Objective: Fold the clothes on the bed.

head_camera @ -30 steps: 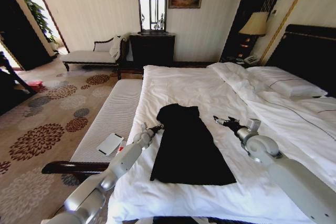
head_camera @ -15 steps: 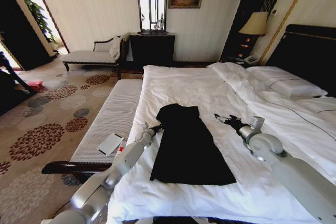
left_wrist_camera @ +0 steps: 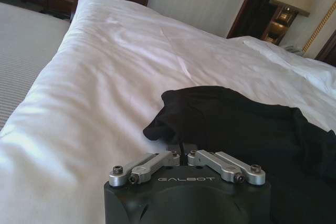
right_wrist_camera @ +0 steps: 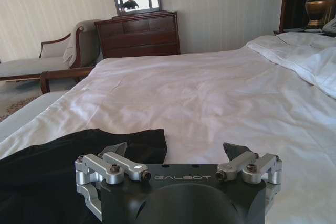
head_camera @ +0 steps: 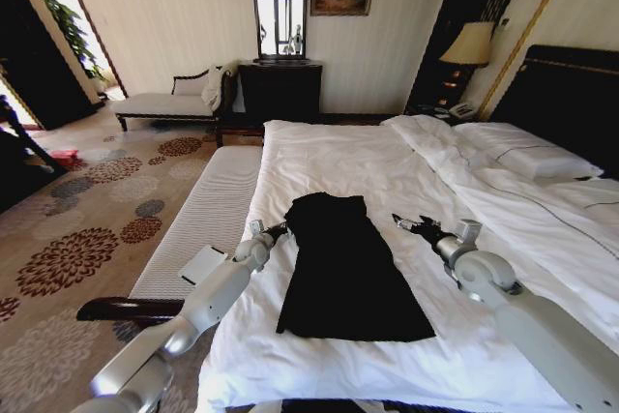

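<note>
Left gripper (head_camera: pixel 274 232): pressed together on the far-left edge of the black T-shirt (head_camera: pixel 343 268), pinching a fold of cloth; in the left wrist view the linkages are drawn in and the fabric bunches right at the tips of the left gripper (left_wrist_camera: pixel 181 148).
Right gripper (head_camera: pixel 408 224): fingers spread, holding nothing, hovering over bare sheet; in the right wrist view the fingertips (right_wrist_camera: pixel 118 149) stand wide apart.
Bed (head_camera: pixel 338 157): white duvet spreads under and beyond both grippers, with pillows (head_camera: pixel 527 157) far beyond the right gripper.
Bench (head_camera: pixel 208 210): ribbed, grey-white, outboard of the left gripper, alongside the bed.
T-shirt, position: lies between the two grippers, touching the left, apart from the right; still spread out flat, widening toward the robot.
White object (head_camera: pixel 198 263): flat, on the bench, below the left arm.
Step in hand (judgement): adjusting the far-left edge of the shirt for folding.
Technique (judgement): the left gripper should guide the edge alone while the right waits open; it should keep the cloth smooth to avoid a skewed crease.
Change from earlier frames: the left arm has swung outward, its gripper shifting slightly up and left with the shirt edge; the right gripper has barely moved.
</note>
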Controlling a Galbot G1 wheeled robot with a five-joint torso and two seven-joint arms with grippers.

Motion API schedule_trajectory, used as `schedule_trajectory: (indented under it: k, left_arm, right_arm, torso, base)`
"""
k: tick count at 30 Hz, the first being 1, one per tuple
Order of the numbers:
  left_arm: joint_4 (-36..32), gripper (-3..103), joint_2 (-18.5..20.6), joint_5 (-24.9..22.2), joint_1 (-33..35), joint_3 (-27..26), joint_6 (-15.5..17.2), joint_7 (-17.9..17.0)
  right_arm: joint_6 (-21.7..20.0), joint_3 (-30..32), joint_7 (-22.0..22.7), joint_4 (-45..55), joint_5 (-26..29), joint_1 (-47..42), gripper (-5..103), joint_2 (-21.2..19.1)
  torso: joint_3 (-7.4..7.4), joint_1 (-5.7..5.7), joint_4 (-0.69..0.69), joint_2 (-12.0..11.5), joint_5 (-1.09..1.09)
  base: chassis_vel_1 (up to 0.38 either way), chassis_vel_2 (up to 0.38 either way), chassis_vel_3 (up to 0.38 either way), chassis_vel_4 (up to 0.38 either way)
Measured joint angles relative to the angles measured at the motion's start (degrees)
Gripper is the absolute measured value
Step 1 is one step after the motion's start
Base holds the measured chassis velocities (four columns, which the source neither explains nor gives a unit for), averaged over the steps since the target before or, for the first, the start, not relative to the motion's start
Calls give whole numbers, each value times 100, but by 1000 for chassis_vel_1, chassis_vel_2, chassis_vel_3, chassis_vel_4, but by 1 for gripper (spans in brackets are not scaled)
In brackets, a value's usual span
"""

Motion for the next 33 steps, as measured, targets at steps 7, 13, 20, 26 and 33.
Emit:
schedule_trajectory:
  k: [7,13,20,26,33]
  left_arm:
    - [71,2,-22,494,-306,285,8,-72]
    - [342,2,-271,949,-1102,865,168,-126]
    - [241,2,-240,892,-1666,1717,428,-188]
    - [-109,2,-5,883,-1669,2254,681,-170]
    - [-117,17,-219,1113,-1650,2534,831,-109]
  right_arm:
    - [27,38,-87,2,-68,-68,100,57]
    - [49,122,-154,-13,-163,-204,100,142]
    - [57,210,-192,-51,-217,-279,100,193]
    - [65,266,-238,-86,-218,-290,100,190]
    - [80,236,-298,-106,-294,-325,100,238]
  torso:
    - [0,0,1,0,0]
    - [0,0,-2,0,0]
    - [0,0,-2,0,2]
    - [0,0,1,0,1]
    - [0,0,0,0,1]
  base:
    - [0,0,0,0]
    - [0,0,0,0]
    - [0,0,0,0]
    - [0,0,0,0]
    - [0,0,0,0]
